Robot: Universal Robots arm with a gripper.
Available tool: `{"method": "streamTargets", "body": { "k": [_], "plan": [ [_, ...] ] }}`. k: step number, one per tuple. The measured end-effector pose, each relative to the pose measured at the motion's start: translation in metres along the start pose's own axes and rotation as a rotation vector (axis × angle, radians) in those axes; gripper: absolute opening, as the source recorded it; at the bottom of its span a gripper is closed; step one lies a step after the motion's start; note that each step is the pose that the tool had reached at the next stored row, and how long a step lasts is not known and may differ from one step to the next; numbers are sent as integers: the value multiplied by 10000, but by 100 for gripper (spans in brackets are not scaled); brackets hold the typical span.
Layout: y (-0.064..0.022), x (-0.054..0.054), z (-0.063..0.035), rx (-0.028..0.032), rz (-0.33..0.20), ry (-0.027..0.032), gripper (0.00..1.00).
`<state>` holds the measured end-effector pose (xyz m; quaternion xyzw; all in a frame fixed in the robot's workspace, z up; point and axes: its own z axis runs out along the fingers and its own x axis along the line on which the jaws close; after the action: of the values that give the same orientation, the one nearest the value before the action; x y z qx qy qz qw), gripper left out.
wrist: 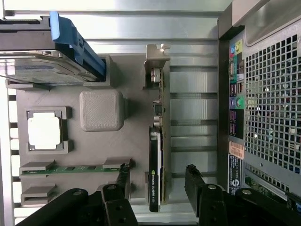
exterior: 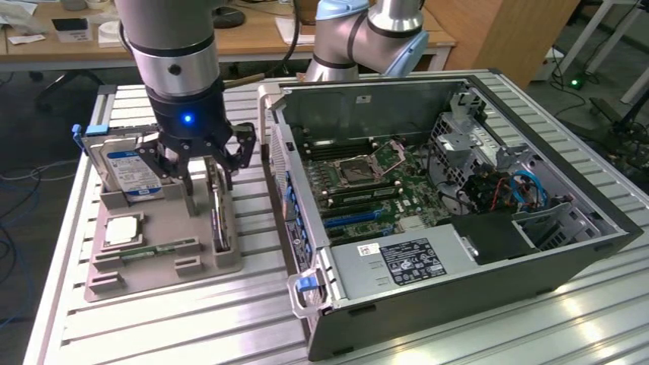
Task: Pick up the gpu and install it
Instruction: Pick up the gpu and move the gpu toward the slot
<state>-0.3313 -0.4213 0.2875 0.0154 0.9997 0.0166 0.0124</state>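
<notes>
Gripper (exterior: pixel 206 176) hung open and empty just above the gpu (wrist: pixel 155 155), one finger to each side, card standing on edge in the gray tray (exterior: pixel 152 277) beside the open computer case (exterior: pixel 436 312).

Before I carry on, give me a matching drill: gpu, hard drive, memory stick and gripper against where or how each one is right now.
Things:
1 gpu
2 hard drive
3 memory stick
4 gripper

States:
A open, holding nothing
B green, standing on edge in the grey tray
C on edge in the tray, under the gripper
D blue-and-white label, standing in the tray

Pairs: 1-C; 2-D; 3-B; 4-A
</notes>
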Motion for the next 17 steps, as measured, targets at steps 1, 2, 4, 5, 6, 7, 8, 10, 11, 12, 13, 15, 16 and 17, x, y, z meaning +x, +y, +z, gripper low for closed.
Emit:
{"method": "streamTargets", "body": {
  "k": [1,2,4,5,6,7,8,10,11,12,13,15,16,17],
  "plan": [
    [0,0,5,-2,0,-1,59],
    [0,0,8,-1,0,-1,59],
    [0,0,14,-1,0,-1,59],
    [-1,0,17,-1,0,-1,59],
    [0,0,19,-1,0,-1,59],
    [-1,0,23,-1,0,-2,59],
    [-1,0,25,-1,0,-1,59],
    [-1,1,33,-1,0,-2,59],
    [-1,1,36,-2,0,-2,59],
    [-1,1,41,-2,0,-2,59],
    [-1,1,46,-3,0,-3,59],
    [-2,2,75,-2,0,-2,59],
    [-3,2,95,-2,0,-2,59],
    [-3,2,108,-2,0,-2,59]
  ]
}}
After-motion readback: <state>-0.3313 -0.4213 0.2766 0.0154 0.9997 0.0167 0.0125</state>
